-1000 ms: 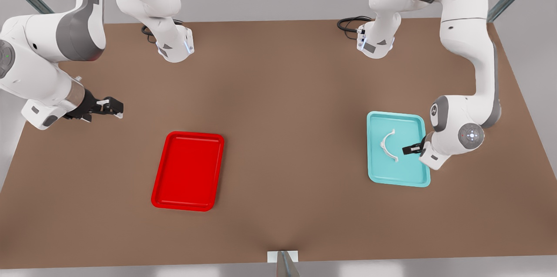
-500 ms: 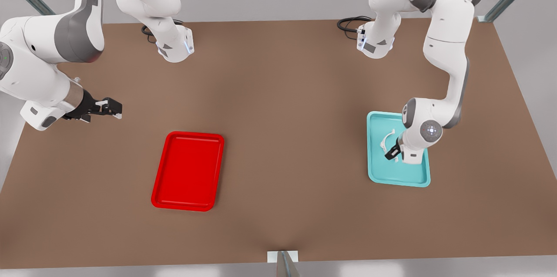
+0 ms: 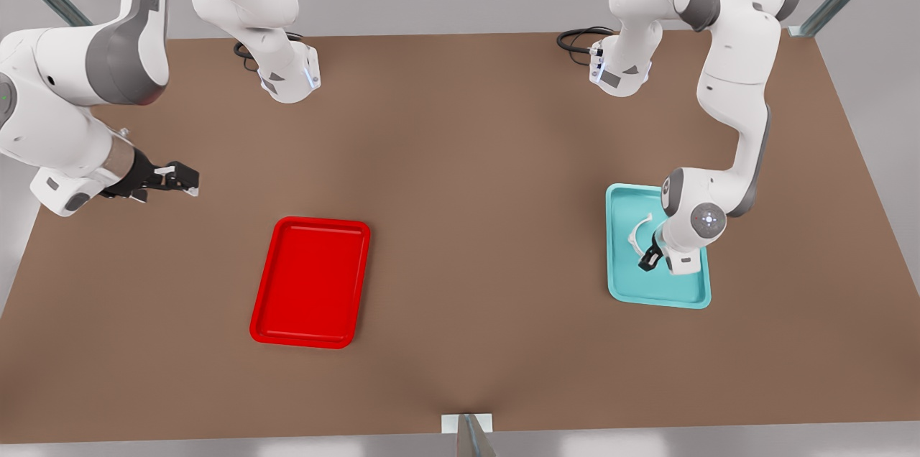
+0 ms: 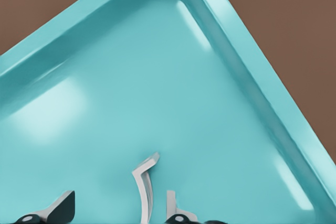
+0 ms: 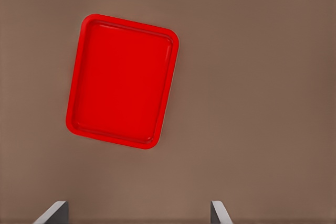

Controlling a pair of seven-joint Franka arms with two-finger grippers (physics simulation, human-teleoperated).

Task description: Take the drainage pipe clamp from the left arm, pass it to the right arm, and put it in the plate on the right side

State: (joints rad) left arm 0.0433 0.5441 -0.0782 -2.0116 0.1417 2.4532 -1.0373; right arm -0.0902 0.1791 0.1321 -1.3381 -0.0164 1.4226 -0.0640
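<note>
Looking at the table (image 3: pixel 460 177) first: left arm (image 3: pixel 740 105) reaches down into the teal tray (image 3: pixel 625 292), left gripper (image 3: pixel 650 258) low over the tray floor, fingers (image 4: pixel 62 207) spread apart, holding nothing. Drainage pipe clamp (image 3: pixel 637 234) lies in that tray, one end between the open fingers, touching neither as far as I can see. Right arm (image 3: pixel 79 90) waits; right gripper (image 3: pixel 178 179) hangs open and empty, above and off to one side of the red plate (image 3: pixel 310 283).

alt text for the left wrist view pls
The left gripper, fingers open, straddles a thin white drainage pipe clamp lying on the floor of a teal tray. Brown table shows beyond the tray's rim.
</note>
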